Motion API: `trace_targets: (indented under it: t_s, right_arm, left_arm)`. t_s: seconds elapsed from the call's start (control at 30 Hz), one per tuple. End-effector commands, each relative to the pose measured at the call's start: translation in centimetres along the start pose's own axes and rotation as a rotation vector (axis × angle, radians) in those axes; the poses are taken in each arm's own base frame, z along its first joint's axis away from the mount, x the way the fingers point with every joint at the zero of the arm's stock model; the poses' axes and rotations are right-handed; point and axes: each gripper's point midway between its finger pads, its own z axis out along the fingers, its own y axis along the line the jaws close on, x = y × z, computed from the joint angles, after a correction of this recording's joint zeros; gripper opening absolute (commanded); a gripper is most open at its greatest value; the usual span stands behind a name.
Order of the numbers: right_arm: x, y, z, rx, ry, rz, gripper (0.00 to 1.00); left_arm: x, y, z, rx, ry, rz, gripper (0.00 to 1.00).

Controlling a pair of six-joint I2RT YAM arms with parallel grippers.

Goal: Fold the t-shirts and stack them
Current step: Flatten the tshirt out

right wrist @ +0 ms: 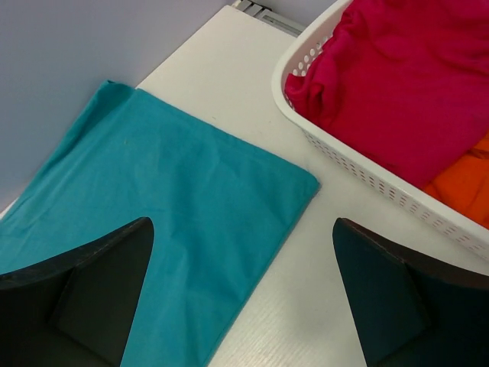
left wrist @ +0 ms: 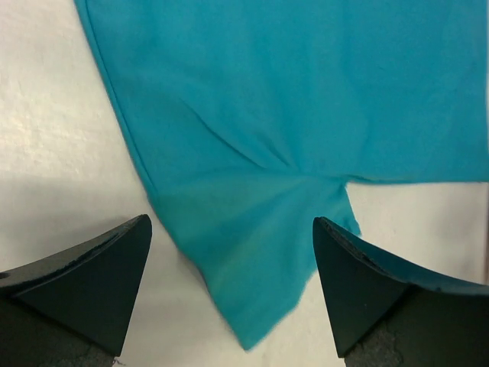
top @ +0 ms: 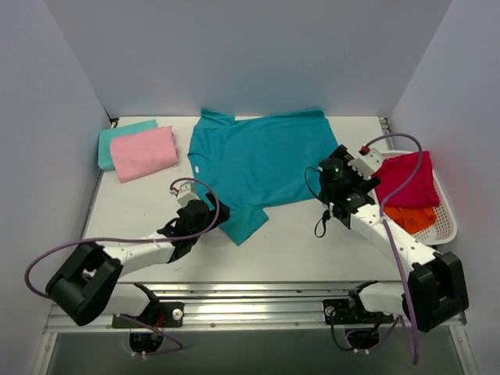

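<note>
A deep teal t-shirt (top: 262, 160) lies spread flat in the middle of the table. My left gripper (top: 215, 212) is open just above its near sleeve, which points between the fingers in the left wrist view (left wrist: 260, 260). My right gripper (top: 332, 176) is open and empty over the shirt's right hem corner (right wrist: 290, 183). A folded pink shirt (top: 144, 152) lies on a folded pale aqua one (top: 109, 141) at the back left. A crimson shirt (top: 406, 181) and an orange one (top: 410, 217) sit in the basket.
The white lattice basket (top: 445, 226) stands at the right edge, close to my right arm; its rim (right wrist: 359, 172) also shows in the right wrist view. White walls close in the table at the back and both sides.
</note>
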Motion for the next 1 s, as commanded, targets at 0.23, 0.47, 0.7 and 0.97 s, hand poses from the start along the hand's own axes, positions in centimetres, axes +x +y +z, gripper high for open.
trace_targets:
  t_s: [0.23,0.47,0.7,0.97]
  right_arm:
    - [-1.9,-3.8,-4.1,0.039,-0.008,0.066,1.0]
    - [-2.1,-4.3,-4.0,0.082,-0.024,0.038,1.0]
    - [-1.0,-4.0,-3.3,0.099,-0.02,0.006,1.0]
    - [-0.8,-4.2,-2.9,0.12,-0.036,-0.009,1.0]
  left_arm:
    - [0.6,-1.8,-3.4,0.032,-0.073,-0.123,0.95]
    - [2.4,-1.2,-3.7,0.002,-0.045,-0.145,0.96]
    - [4.8,-1.2,-3.4,0.019,0.016,-0.165,0.96]
    - [7.2,-1.3,-1.2,0.007,0.055,-0.15,0.99]
